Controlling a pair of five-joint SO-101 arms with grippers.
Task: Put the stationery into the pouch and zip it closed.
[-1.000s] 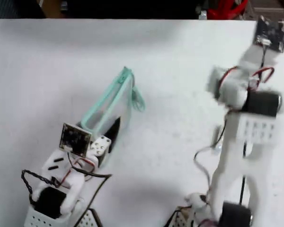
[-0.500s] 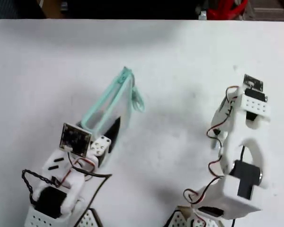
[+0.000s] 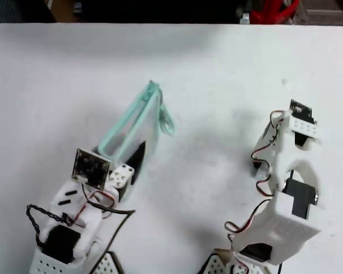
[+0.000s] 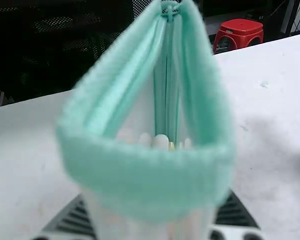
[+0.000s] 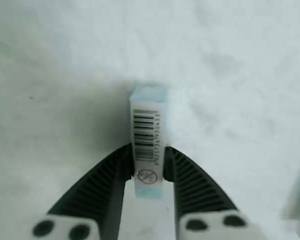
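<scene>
At the lower left of the high view, the left gripper (image 4: 150, 221) is clenched on the near end of one mint-green fabric pouch with clear plastic sides (image 3: 134, 128). The pouch stands open on the white table (image 3: 217, 68), left of centre. Pale rounded tips (image 4: 161, 142) show inside the pouch; we cannot count them surely. At the right, the right gripper (image 5: 147, 153) grasps one small white rectangular block (image 5: 146, 115). The block has a barcode label whose digits we cannot read.

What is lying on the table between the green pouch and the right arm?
Nothing. In the high view, the white table between the pouch and the right arm is bare.
</scene>
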